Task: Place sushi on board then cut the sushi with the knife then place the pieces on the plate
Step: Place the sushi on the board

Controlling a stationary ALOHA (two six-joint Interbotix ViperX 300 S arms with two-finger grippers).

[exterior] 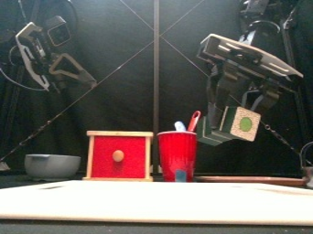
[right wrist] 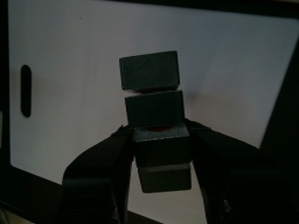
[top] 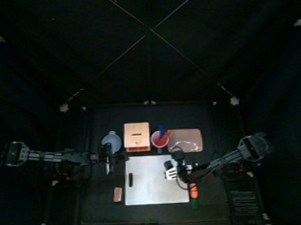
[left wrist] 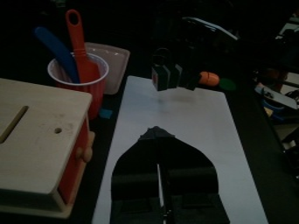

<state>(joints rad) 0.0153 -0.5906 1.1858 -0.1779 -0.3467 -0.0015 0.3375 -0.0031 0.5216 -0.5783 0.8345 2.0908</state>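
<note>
Right claw (right wrist: 159,131) pinching sushi roll (right wrist: 152,74), arm angled down, hovering above white board (right wrist: 239,79).

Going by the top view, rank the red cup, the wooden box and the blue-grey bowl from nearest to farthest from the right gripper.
1. red cup, just behind the right gripper.
2. wooden box, left of the cup.
3. blue-grey bowl, leftmost in the row.

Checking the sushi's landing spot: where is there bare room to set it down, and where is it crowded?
The white board is bare almost throughout, also under the right gripper, which holds the sushi roll above it. Crowded: the strip behind the board, where bowl, wooden box, red cup and pink tray stand in a row.
</note>
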